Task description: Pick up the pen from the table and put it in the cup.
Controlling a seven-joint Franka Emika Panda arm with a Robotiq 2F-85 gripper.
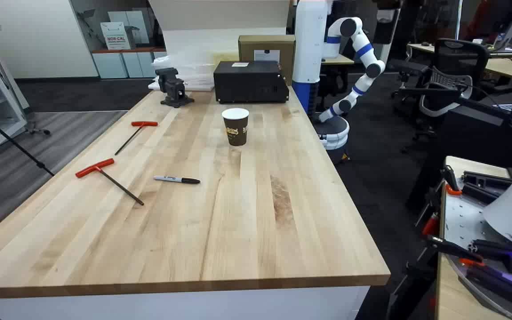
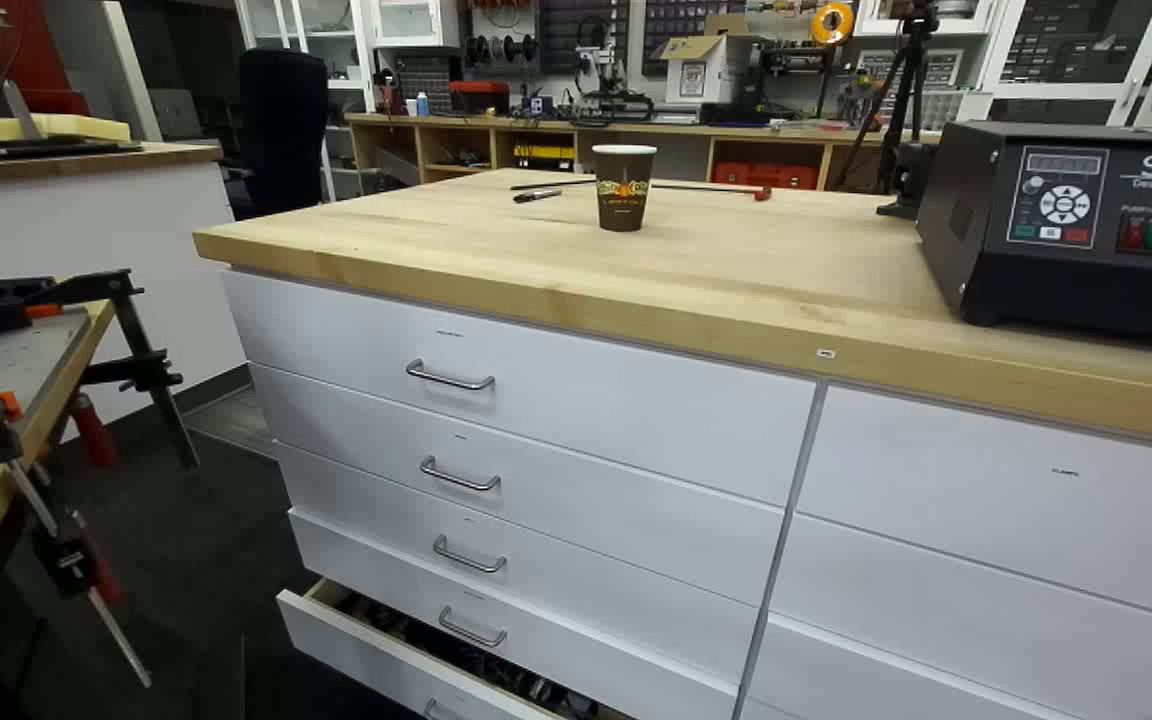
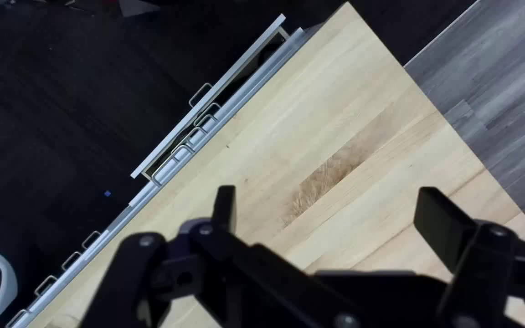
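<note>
On the worktop (image 1: 256, 253), in an exterior view, we see the pen (image 1: 176, 179) lying to the near left of the upright cup (image 1: 236, 128); in the wrist view, our pincer (image 3: 327, 212) stands wide apart.

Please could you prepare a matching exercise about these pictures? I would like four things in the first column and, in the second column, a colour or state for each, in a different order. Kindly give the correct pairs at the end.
Things
1. pen
2. T-handled tools
3. gripper
4. cup

Colours or states
A. upright, dark brown with a pale rim
B. pale barrel, black cap
C. jaws apart, holding nothing
D. red handles

Pairs: 1-B; 2-D; 3-C; 4-A
</note>
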